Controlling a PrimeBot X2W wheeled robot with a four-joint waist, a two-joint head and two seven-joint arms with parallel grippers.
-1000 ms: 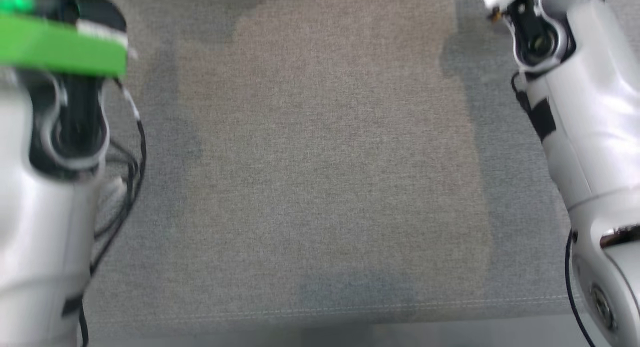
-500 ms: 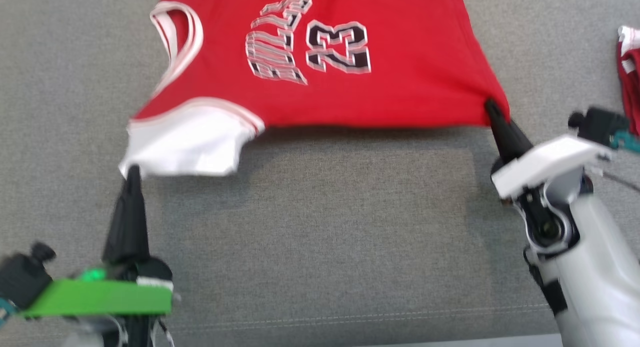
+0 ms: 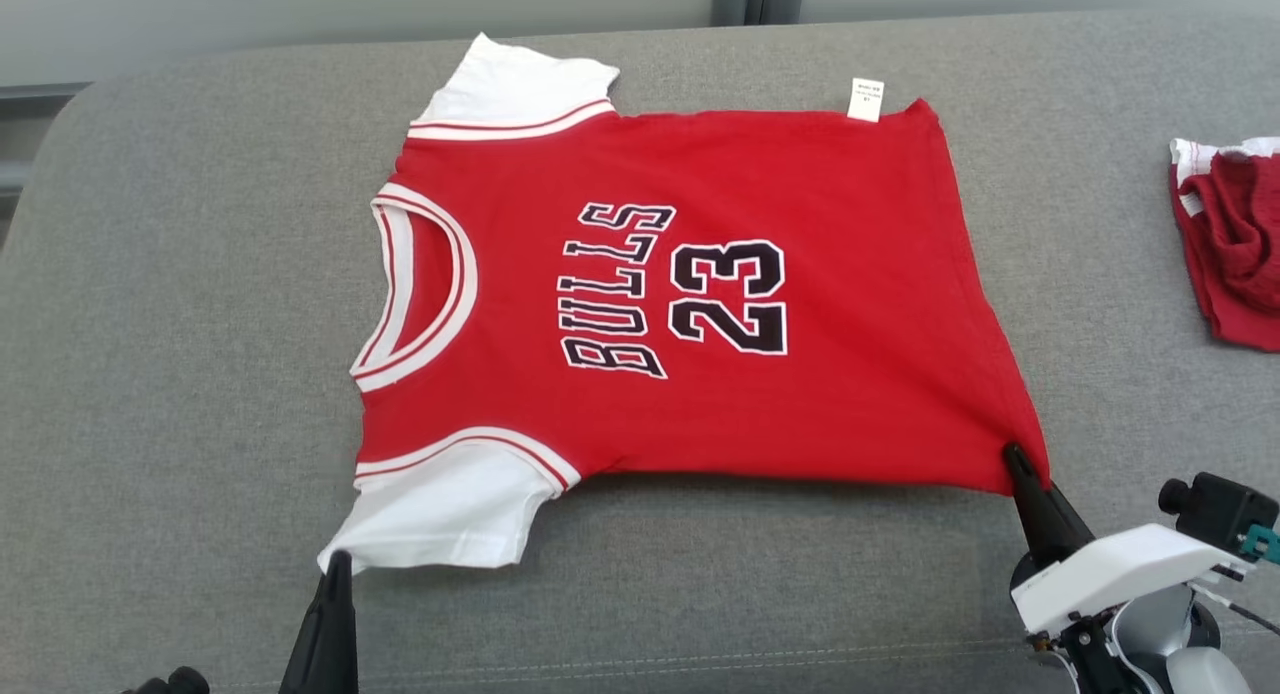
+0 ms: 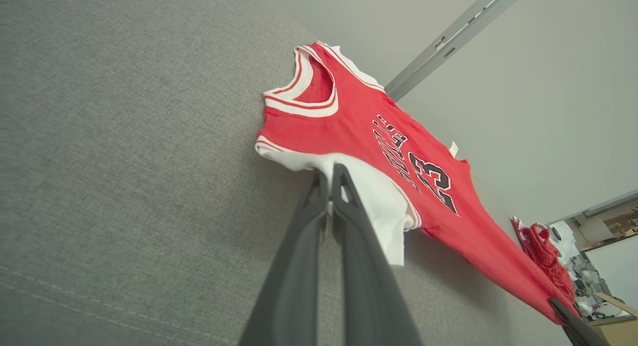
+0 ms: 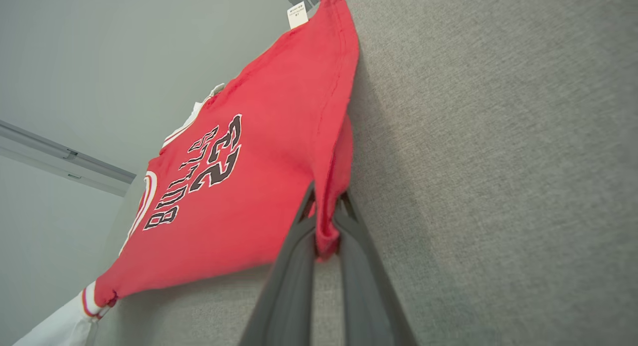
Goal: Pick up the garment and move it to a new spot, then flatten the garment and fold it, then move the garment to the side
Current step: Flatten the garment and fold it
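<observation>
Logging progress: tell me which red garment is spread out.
The Bulls 23 jersey at the centre; the other red garment, at the right edge, lies crumpled.

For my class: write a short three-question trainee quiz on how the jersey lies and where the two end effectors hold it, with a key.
1. True or false: the red jersey lies crumpled in a heap on the grey cushion.
2. The right end effector is shut on which part of the jersey? A the neckline; B a hem corner; C the far sleeve.
3. Fill in the colour: the left end effector is shut at the corner of the near ____ sleeve.
Key: 1 false, it is spread out with the print facing up; 2 B; 3 white.
</observation>
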